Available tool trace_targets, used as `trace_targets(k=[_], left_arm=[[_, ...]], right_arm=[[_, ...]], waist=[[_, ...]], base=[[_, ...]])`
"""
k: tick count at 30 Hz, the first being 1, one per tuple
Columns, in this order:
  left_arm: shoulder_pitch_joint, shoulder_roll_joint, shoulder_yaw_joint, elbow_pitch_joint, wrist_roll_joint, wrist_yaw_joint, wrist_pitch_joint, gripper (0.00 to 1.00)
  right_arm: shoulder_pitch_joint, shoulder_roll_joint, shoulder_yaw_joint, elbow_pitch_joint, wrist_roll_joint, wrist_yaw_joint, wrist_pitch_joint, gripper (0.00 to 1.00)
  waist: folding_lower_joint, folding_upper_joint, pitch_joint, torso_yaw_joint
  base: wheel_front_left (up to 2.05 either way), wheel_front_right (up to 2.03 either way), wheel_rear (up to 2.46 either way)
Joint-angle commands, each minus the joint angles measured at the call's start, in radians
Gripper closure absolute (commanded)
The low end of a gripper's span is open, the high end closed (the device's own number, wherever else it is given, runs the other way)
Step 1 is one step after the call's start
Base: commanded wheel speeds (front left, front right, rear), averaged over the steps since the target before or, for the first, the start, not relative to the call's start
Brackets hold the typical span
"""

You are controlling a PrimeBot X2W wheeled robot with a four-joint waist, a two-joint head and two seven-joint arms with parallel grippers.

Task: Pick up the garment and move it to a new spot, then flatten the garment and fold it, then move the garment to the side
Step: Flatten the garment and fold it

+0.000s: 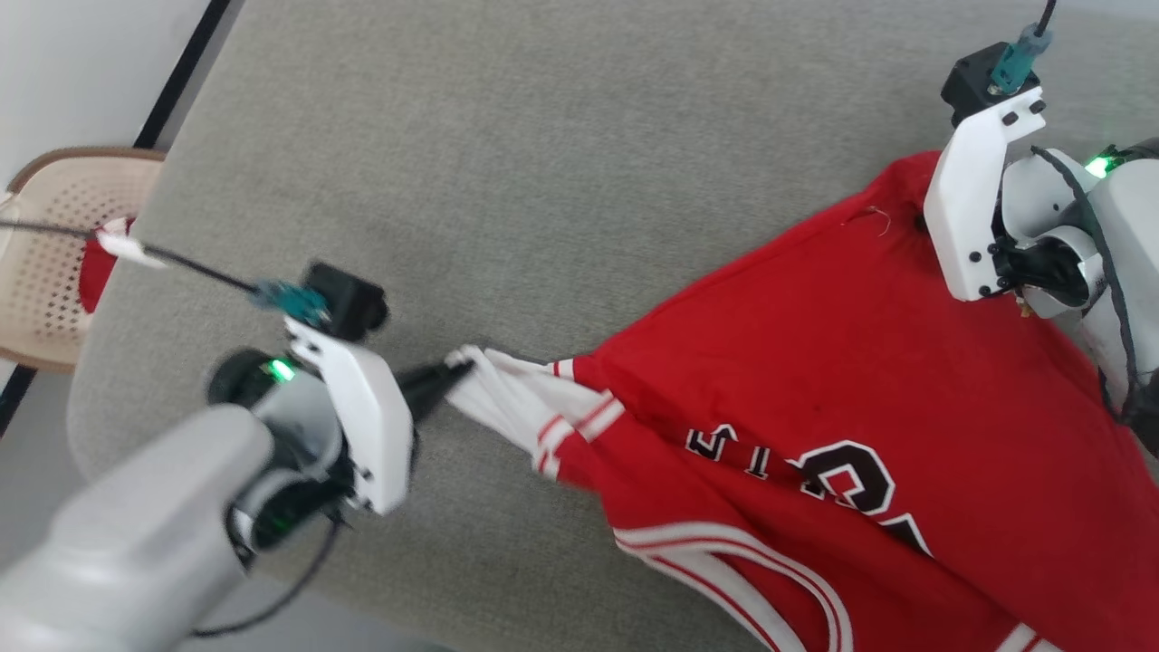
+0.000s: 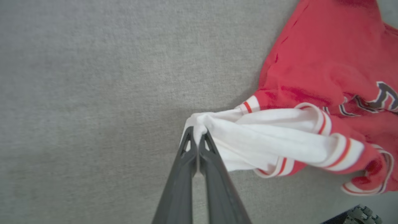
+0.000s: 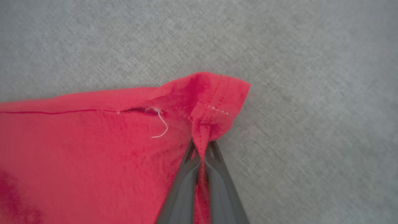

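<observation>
**Slip Risk at Both Pinch Points**

The left fingers (image 2: 183,174) pinched the white sleeve tip of the garment (image 1: 815,362), which lay between them and the right fingers (image 3: 220,186), pinching a red hem corner. Both bites looked shallow, so hard tension could pull either free.

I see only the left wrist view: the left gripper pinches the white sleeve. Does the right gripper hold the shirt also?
Observer: Yes. In the right wrist view the right gripper is shut on a hemmed red corner of the garment.
Operator: What stands beside the grey surface?
Observer: The head view shows a beige basket past its left edge, with a red-and-white cloth inside.
</observation>
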Motion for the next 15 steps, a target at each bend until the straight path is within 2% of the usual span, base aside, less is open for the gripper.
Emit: trace_targets(k=[1,7,9,15], left_arm=[[-0.029,0.017,0.012,-0.001,0.005,-0.002,0.012,1.00],[-0.133,0.103,0.045,-0.023,0.020,0.007,0.090,1.00],[-0.153,0.115,0.049,-0.027,0.022,0.007,0.105,1.00],[-0.271,0.178,0.078,-0.033,0.031,0.016,0.198,1.00]], right_arm=[[0.001,-0.019,0.008,0.001,0.012,-0.001,-0.010,1.00],[-0.032,-0.074,0.027,-0.097,0.048,0.000,-0.070,1.00],[-0.035,-0.091,0.027,-0.114,0.051,0.000,-0.077,1.00],[-0.051,-0.151,-0.014,-0.205,0.069,0.000,-0.109,1.00]], waist=[[0.0000,0.0000,-0.017,-0.022],[0.0000,0.0000,-0.053,-0.084],[0.0000,0.0000,-0.058,-0.094],[0.0000,0.0000,-0.086,-0.155]], base=[[0.00,0.00,0.00],[0.00,0.00,0.00],[0.00,0.00,0.00],[0.00,0.00,0.00]])
